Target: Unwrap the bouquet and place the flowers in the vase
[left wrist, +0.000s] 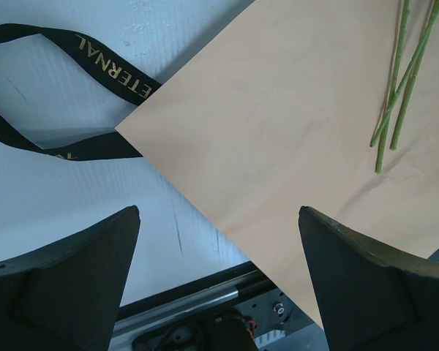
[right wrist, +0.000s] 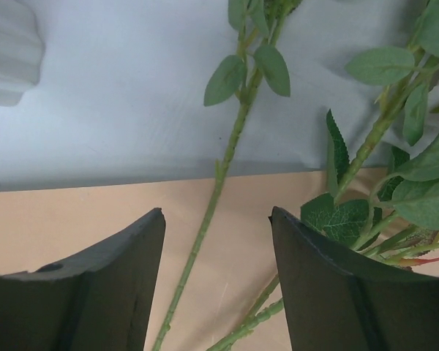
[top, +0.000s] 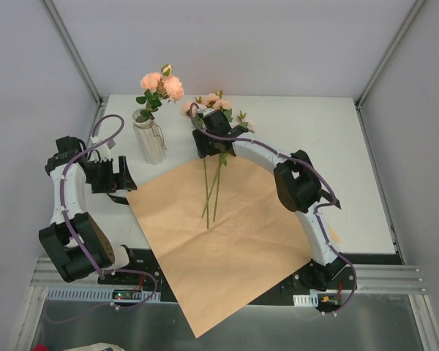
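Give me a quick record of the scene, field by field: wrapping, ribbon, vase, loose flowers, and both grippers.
paper: unfolded flat on table, tan side up
ribbon: off, lying on table by paper's corner
vase: upright, left of paper, holds some roses
loose flowers: lying half on paper, heads beyond its far edge
left gripper: open, empty
right gripper: jaws apart astride one stem

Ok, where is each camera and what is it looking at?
Top external: high behind the arms, looking down on the table, vase and paper; both arms show.
Left wrist: on its arm, facing down at the paper's corner, black ribbon and stems; left gripper shows.
Right wrist: on its arm, facing down at one stem between the fingers of the right gripper.
Shared: top and left wrist both see the paper and stems.
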